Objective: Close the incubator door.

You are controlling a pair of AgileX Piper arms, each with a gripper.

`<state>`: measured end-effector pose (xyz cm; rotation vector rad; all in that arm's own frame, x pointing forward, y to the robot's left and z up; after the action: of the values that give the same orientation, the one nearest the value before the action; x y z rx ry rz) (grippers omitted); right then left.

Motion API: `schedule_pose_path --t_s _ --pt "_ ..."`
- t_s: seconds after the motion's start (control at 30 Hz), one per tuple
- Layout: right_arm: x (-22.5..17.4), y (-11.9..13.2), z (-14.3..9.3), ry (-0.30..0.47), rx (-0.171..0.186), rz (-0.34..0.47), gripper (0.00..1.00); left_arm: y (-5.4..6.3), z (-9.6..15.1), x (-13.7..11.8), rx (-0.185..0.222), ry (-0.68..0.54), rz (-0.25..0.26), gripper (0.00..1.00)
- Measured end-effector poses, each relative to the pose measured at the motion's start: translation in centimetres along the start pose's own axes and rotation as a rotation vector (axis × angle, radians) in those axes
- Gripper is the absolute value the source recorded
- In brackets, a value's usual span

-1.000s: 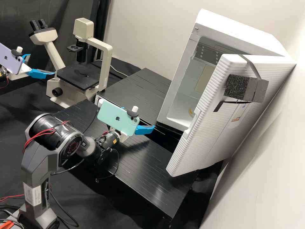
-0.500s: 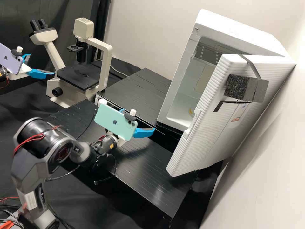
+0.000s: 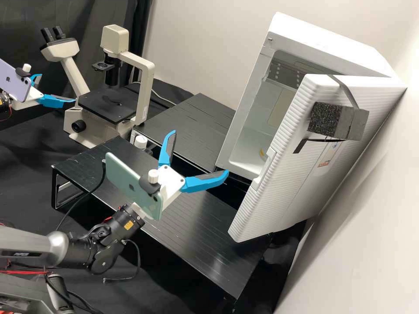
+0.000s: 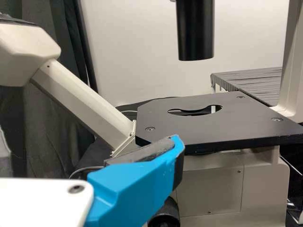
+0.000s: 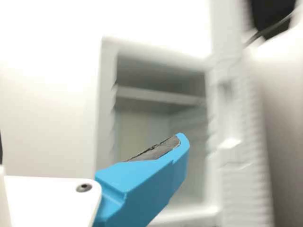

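- Door [image 3: 283, 205] is open, swung out from the white incubator [image 3: 336, 35] toward the right side of the high view; interior exposed.
- Handle recess [image 3: 264, 168] sits on the door's free edge. Foam block [image 3: 325, 117] is held on the door's outer face, grey strap [image 3: 347, 92] running over the top edge. Label [image 3: 327, 157] lower on the same face.
- Right pincer [image 3: 201, 151]: wide, nothing between its fingers. It's near the incubator's opening, apart from the door. Mint phone [image 3: 131, 185] clamped on that arm, behind the pincer.
- Right wrist view: one blue finger [image 5: 147, 184] in front of the opening, grey pad on it. The pale bar across the interior is probably a shelf [image 5: 156, 96], hard to be sure.
- Small yellow item [image 3: 262, 152] inside the incubator; can't tell what it is.
- Left pincer [image 3: 58, 88]: also wide, holding nothing, over by the microscope [image 3: 144, 87]. Lilac phone [image 3: 15, 80] on that arm.
- Left wrist view: a blue finger in front of the black stage [image 4: 189, 123]; can't tell if it touches. Focus knob [image 4: 164, 215] just beside that finger.
- Slatted black stand [image 3: 218, 244] on the black worktop [image 3: 26, 161], under the right pincer's arm. Second slatted surface [image 3: 187, 120] between it and the wall [image 3: 196, 48].
- Dark curtain [image 3: 87, 13] behind the microscope.
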<state>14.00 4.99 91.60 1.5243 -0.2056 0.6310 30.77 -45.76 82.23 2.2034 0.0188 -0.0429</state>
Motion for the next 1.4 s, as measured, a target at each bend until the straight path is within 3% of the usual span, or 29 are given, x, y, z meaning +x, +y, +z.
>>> schedule_pose_path --t_s 0.2,0.37,0.63,1.0,1.17,1.27,1.4 --pt "-1.0 2.4 1.1 -0.073 -0.007 0.101 1.0 0.0 0.0 0.0 0.0 0.0 0.0 1.0" --pt "-0.7 2.4 3.4 -0.172 0.007 0.096 1.0 0.0 0.0 0.0 0.0 0.0 0.0 1.0" --pt "1.2 2.5 7.2 -0.303 -0.037 0.107 1.0 0.0 0.0 0.0 0.0 0.0 0.0 1.0" --pt "3.5 0.7 8.9 -0.34 -0.071 0.067 1.0 0.0 0.0 0.0 0.0 0.0 0.0 1.0" --pt "4.1 0.0 8.5 -0.314 -0.051 0.042 1.0 0.0 0.0 0.0 0.0 0.0 0.0 1.0" --pt "4.2 -0.4 8.2 -0.289 -0.008 0.012 1.0 0.0 0.0 0.0 0.0 0.0 0.0 1.0" --pt "4.6 -0.8 7.1 -0.241 0.111 -0.035 1.0 0.0 0.0 0.0 0.0 0.0 0.0 1.0"
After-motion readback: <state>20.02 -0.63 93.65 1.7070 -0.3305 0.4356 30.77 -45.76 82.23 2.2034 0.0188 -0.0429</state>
